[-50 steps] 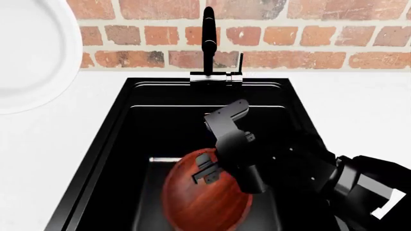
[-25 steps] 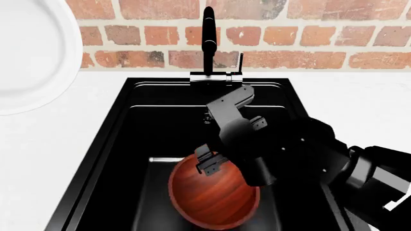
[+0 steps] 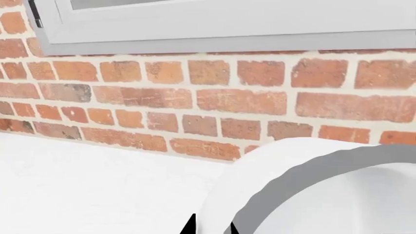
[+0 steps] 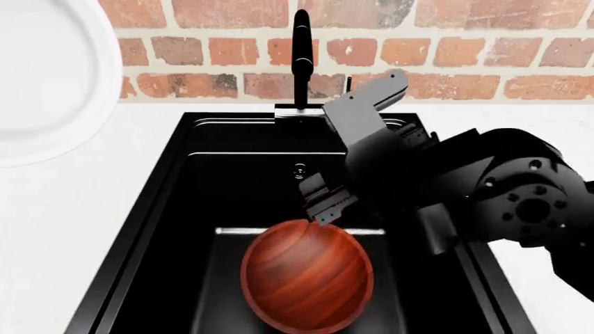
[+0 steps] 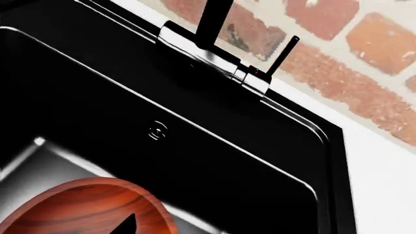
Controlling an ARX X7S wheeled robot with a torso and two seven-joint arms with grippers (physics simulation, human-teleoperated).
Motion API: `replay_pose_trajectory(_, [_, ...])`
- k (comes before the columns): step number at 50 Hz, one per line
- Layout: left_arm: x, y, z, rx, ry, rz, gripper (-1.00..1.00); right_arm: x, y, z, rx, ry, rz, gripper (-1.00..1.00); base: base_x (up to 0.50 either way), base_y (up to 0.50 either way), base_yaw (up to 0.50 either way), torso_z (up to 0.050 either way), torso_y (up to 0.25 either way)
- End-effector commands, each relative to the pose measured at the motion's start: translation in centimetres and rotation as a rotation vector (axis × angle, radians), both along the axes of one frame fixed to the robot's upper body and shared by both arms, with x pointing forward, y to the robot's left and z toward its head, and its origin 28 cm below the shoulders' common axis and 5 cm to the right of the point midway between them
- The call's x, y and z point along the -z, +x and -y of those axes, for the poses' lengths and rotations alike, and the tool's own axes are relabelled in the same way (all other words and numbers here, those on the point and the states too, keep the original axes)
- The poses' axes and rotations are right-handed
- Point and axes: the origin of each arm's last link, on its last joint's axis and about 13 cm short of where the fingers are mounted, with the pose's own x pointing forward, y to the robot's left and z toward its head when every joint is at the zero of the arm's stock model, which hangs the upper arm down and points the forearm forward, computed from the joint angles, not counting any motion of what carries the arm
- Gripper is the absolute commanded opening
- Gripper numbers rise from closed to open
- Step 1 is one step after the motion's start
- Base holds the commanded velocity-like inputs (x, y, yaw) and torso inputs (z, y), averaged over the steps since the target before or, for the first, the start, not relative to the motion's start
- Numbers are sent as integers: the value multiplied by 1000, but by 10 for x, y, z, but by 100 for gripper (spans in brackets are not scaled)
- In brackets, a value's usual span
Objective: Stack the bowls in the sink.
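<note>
I see the wooden bowl point(image 4: 307, 275) resting in the bottom of the sink point(image 4: 167, 209), toward its near end, hollow side up and unattended. My right claw point(image 4: 320, 203) hangs just above the bowl's far rim; its fingers are apart and hold nothing, and I cannot confirm whether they touch the rim. The right arm crosses the sink from the right side, partly covering the far right corner. The faucet point(image 4: 302, 59) stands at the middle of the sink's far edge, against the brick wall point(image 4: 464, 49).

The white bowl point(image 4: 51, 76) shows large at the far left of the head view, above the table point(image 4: 65, 229). In the left wrist view its rim point(image 3: 305, 175) fills the lower part of the picture in front of the brick wall. Of my left claw only two dark tips point(image 3: 195, 226) appear beside that rim; I cannot tell whether it is closed on the bowl.

The right wrist view shows the wooden bowl's rim below the sink's overflow fitting point(image 5: 157, 130).
</note>
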Motion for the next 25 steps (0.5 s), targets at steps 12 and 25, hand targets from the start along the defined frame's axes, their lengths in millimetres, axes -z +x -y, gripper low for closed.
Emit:
replay_pose_trajectory(12, [-2,1,5,21,-2,27,-100,-39,-19,37,108,20,131,100,0,0,0,0,1])
replay_pose_trajectory(25, [9,13,15,88,14,-43,-100,-72,-39,64,197,95,235,100,0,0,0,1,1])
